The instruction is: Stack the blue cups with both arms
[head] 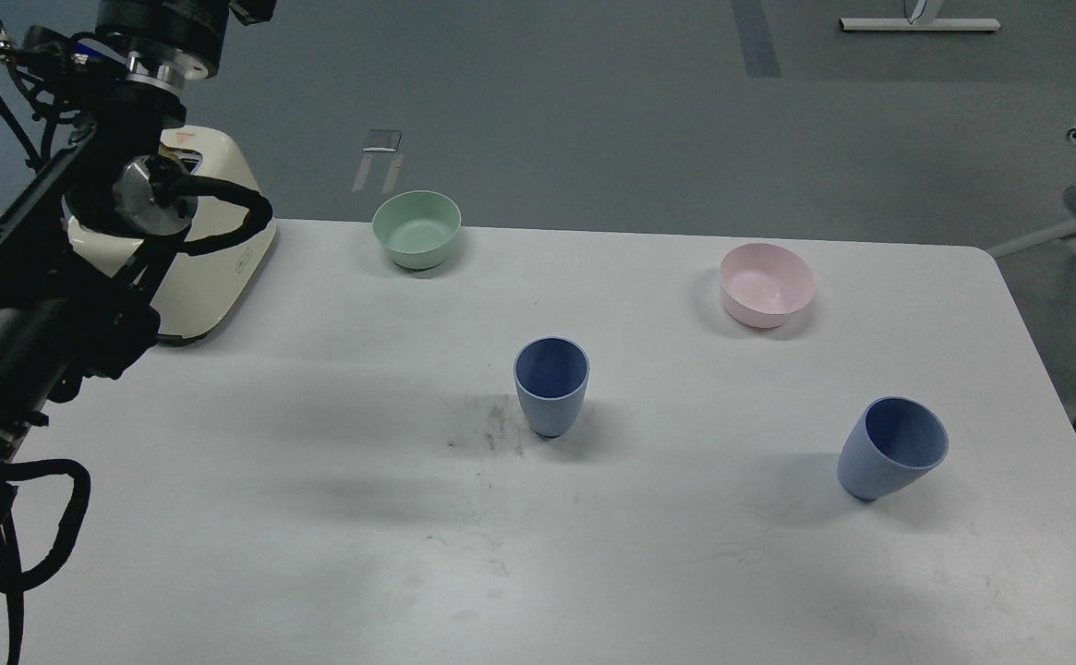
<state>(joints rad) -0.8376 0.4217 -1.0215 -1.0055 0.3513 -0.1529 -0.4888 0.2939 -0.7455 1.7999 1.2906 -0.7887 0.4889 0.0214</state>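
Nearest on the flat white worktop [316, 554], toward its right side, one matte periwinkle-blue handleless cup [890, 449] is standing on its narrow rounded base, appearing to lean with its dark blue mouth opening up and to the right. A little farther back, close to the middle of the worktop, the second matte periwinkle-blue handleless cup [550, 385] is standing upright, just right of a patch of grey scuff marks [491, 427] — the two cups are sitting well apart, neither touching anything else. Beyond them a shallow pale pink bowl [767, 284] is resting on the right, and farther still, near the back edge, a shallow mint-green bowl [417, 229] is sitting left of centre. The black jointed left arm [57, 268] with its silver joint disc and looping cables is rising along the left edge, passing in front of a cream-coloured rounded appliance [214, 268] at the worktop's back left corner; its far end is running out of the top of the view, so its pincer is out of sight and I cannot tell its opening. The right arm is out of the view as well.
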